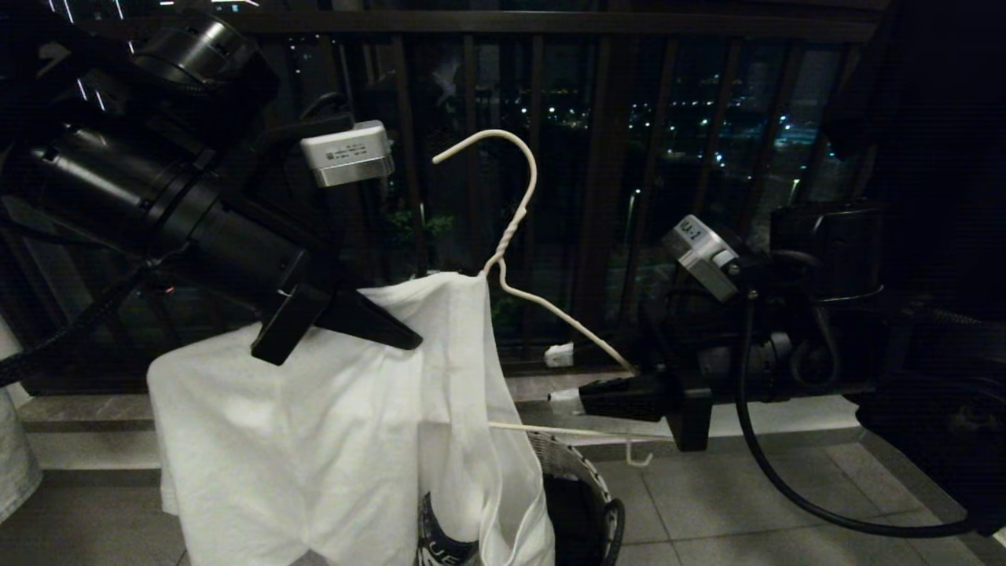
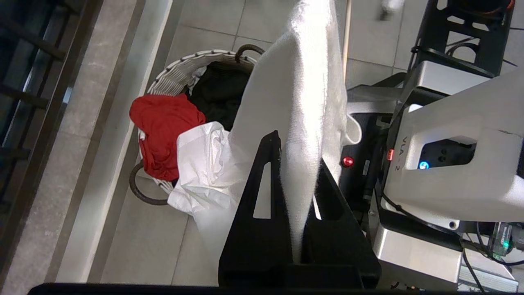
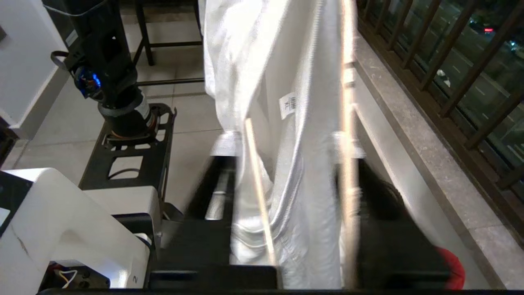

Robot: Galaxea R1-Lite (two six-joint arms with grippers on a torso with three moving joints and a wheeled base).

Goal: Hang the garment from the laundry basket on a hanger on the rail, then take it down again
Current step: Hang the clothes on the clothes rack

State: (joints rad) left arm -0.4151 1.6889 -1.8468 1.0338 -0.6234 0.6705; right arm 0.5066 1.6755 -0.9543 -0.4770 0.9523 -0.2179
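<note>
The white cotton T-shirt (image 1: 314,424) is pinched in the closed left gripper (image 1: 377,322); the right gripper (image 1: 578,401), seemingly parted, flanks the cream wire hanger (image 1: 511,228), whose right end should be steadied.

Hanger (image 1: 515,236): left shoulder buried under the garment (image 1: 330,440); only hook, twisted neck and right side show.
Garment's lower part cut off by the head view's bottom edge; printed logo (image 1: 442,538) partly showing, letters "UE" readable.
Laundry basket (image 1: 585,472): mostly behind the hanging cloth in head view, only a bit of rim and wall visible.
Right gripper (image 3: 286,147): fingers motion-blurred in the right wrist view; hold on the hanger's wire unclear.
</note>
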